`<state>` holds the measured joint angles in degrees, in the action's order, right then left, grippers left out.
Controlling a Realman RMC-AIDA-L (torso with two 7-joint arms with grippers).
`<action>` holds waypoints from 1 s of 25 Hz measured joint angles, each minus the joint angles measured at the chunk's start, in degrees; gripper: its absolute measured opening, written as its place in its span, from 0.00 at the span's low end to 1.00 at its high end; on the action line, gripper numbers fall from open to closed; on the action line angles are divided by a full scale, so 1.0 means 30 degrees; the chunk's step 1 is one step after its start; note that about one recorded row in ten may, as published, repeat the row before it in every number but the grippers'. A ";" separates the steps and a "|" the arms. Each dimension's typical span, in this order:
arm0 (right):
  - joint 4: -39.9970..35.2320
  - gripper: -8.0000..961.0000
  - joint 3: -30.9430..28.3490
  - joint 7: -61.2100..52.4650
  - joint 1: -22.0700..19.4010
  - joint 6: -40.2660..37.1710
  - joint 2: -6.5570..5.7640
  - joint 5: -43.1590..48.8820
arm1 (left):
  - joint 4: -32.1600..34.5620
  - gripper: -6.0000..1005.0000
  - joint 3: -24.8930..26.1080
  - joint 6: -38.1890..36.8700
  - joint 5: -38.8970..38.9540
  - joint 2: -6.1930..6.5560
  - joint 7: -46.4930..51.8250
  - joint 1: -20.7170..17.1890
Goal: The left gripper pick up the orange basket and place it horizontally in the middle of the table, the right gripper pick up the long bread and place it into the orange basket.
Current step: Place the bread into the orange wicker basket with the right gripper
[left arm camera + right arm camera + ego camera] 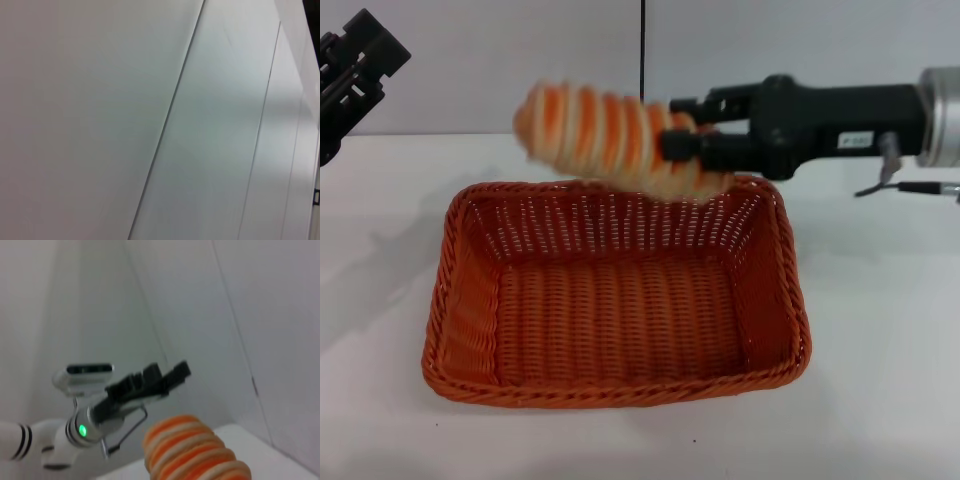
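The orange basket (616, 295) lies horizontally in the middle of the white table (880, 330), empty inside. Above its far rim hangs the long bread (605, 135), cream with orange stripes, tilted and blurred. My right gripper (682, 135) reaches in from the right and is opening at the bread's right end. The right wrist view shows the bread (195, 452) close up, with the left gripper (150, 382) farther off. My left gripper (355, 70) is raised at the top left, away from the basket. The left wrist view shows only wall.
A white wall with a dark vertical seam (643, 50) stands behind the table. Bare tabletop lies on both sides of the basket and in front of it.
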<state>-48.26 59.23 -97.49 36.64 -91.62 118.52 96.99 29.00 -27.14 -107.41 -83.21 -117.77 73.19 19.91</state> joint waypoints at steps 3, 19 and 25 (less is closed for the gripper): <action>0.0103 0.45 0.0357 -0.0081 0.0223 0.0070 -0.0020 0.0776 | -0.0020 0.56 -0.0067 0.0044 -0.0005 -0.0013 -0.0037 -0.0043; -0.0029 0.55 -0.0527 -0.0330 -0.0994 -0.0061 -0.0408 0.1826 | -0.0275 0.56 -0.0225 0.0264 -0.0010 -0.0029 -0.0081 0.0329; 0.0008 0.77 -0.0509 -0.0427 -0.1065 0.0017 -0.0351 0.1901 | -0.0298 0.56 -0.0437 0.0510 -0.0008 -0.0030 -0.0062 0.0631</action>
<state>-48.23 57.70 -98.77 33.44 -91.57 117.47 102.69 28.10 -28.45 -105.88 -83.23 -117.86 73.01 21.80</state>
